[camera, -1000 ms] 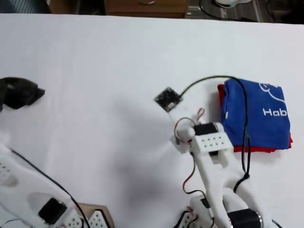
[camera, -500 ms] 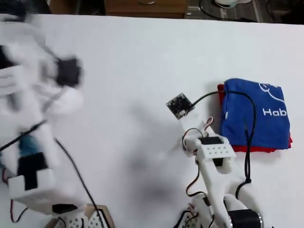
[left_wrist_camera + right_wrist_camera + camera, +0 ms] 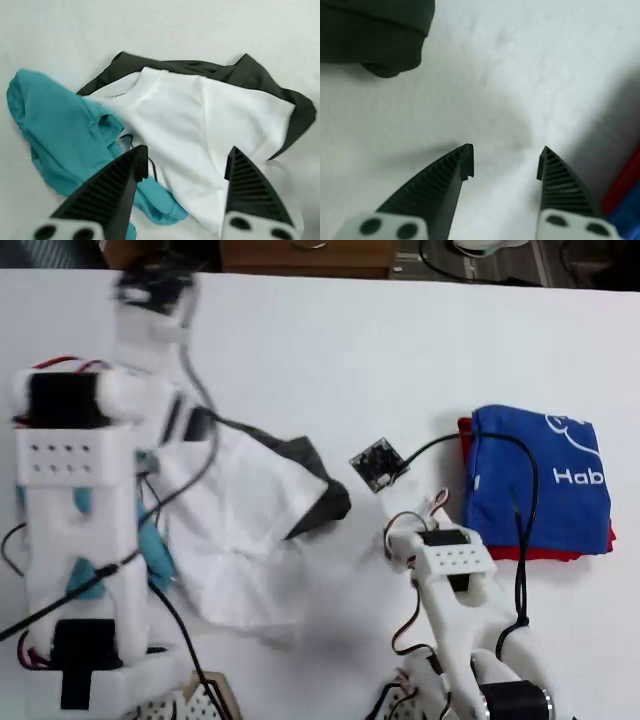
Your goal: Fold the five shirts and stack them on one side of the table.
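Observation:
A loose heap of three shirts lies left of the table's middle: a white shirt [image 3: 240, 530] on top, a black shirt [image 3: 322, 492] under its right side and a teal shirt [image 3: 152, 550] at its left. In the left wrist view my left gripper [image 3: 187, 160] hangs open above the white shirt [image 3: 210, 125], with the teal shirt [image 3: 55, 125] and black shirt [image 3: 300, 112] beside it. A folded blue shirt [image 3: 540, 475] rests on a folded red shirt [image 3: 545, 554] at the right. My right gripper [image 3: 505, 160] is open over bare table between the black shirt [image 3: 375, 35] and the stack.
The left arm [image 3: 70, 490] stands tall over the heap's left side. The right arm [image 3: 450, 560] and its cable [image 3: 525, 500] sit close to the folded stack's left edge. Bare white tabletop [image 3: 400, 350] stretches across the back.
The left arm swung across the left side of the table, and the heap of white, black and teal shirts now lies there. The right arm shifted slightly right, then held still.

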